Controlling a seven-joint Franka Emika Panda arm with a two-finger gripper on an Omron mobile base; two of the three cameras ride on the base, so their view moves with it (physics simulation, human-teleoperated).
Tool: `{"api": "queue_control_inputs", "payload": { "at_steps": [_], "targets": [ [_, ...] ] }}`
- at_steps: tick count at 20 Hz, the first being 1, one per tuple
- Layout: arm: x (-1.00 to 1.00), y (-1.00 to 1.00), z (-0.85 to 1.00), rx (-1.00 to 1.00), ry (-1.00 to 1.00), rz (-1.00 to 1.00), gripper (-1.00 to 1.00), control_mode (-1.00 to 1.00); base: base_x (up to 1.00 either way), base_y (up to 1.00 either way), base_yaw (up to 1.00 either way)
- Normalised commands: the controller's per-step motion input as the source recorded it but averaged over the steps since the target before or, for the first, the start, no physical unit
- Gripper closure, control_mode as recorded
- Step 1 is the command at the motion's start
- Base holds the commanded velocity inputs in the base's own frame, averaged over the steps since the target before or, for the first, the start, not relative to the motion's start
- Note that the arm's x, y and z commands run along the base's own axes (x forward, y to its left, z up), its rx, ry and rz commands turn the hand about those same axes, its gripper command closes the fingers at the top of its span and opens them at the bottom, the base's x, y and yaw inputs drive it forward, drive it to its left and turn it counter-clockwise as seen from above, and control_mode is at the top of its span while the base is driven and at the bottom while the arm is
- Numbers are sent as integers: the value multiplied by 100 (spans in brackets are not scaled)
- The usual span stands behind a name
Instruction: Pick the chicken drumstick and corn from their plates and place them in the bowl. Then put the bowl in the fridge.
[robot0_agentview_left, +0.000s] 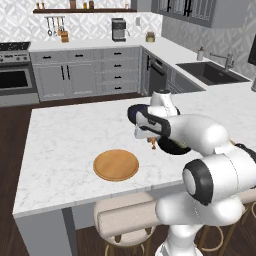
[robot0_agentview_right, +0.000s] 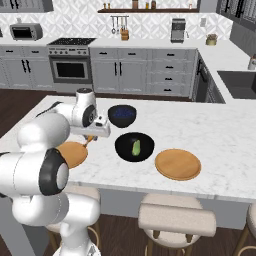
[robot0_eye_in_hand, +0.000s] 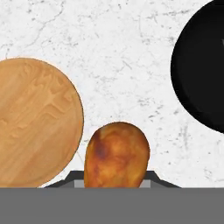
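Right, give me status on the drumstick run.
Hand shut on chicken drumstick, lifted off its plate. Corn already in black bowl. Counter between plate and bowl bare.

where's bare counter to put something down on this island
Bare marble left of and behind the left plate, and past the right plate toward the sink side. Crowded in the middle: black bowl holding the corn, blue bowl, and the gripper holding the drumstick.
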Motion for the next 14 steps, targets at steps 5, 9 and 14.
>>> {"api": "queue_control_inputs", "payload": {
  "at_steps": [5,9,14],
  "targets": [
    [10,-87,8,-10,9,19,100,-100,0,0,0],
    [26,-96,-3,-1,10,20,100,-100,0,0,0],
    [57,-52,-19,11,1,13,100,-100,0,0,0]
  ]
}}
